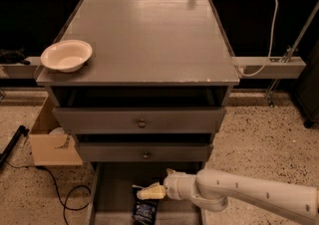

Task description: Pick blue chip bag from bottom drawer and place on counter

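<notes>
the hand (150, 192) hung low inside the pulled-out bottom drawer (113, 195), at the end of a white arm (244, 197) that reached in from the right edge of the view. its pale tip pointed left, just above the top edge of the blue chip bag (144, 212). whether the hand was open or closed could not be told, nor whether it touched the bag.

the blue chip bag lay flat on the grey floor of the bottom drawer, near its middle and close to the lower edge of the view, dark with pale print.

above the bottom drawer sat two grey drawers, the middle drawer (114, 152) and the top drawer (99, 119), each with a small round knob at its centre. the top one stood slightly out from the cabinet.

the worktop (154, 35) was a broad grey square with a chipped pale front edge. a shallow white bowl (66, 55) rested at its front left corner.

an open cardboard box (50, 144) stood on the speckled floor (259, 134) to the left of the cabinet, with a black cable (62, 196) looped in front of it. a white cable (270, 25) hung down behind the right side of the worktop.
</notes>
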Controlling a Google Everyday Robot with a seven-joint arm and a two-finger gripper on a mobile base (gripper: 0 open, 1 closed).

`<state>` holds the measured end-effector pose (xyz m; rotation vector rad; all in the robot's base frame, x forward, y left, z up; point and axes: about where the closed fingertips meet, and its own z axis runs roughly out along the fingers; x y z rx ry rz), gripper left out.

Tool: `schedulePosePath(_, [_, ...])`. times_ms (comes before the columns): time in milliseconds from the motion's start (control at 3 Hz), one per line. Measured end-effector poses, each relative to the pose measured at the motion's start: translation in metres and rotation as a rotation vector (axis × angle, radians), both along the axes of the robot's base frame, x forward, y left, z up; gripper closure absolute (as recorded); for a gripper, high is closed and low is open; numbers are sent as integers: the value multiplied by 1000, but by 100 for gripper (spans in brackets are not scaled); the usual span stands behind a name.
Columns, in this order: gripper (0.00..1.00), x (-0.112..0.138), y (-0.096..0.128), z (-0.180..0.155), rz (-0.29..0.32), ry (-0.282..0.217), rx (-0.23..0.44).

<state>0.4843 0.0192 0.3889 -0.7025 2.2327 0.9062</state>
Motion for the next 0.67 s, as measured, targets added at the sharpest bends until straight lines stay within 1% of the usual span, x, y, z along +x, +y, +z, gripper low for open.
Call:
schedulePosePath(333, [0,0,-11,-13,-39,18,-35])
schedulePosePath(667, [0,-3,-27,-20,-82,17,-64])
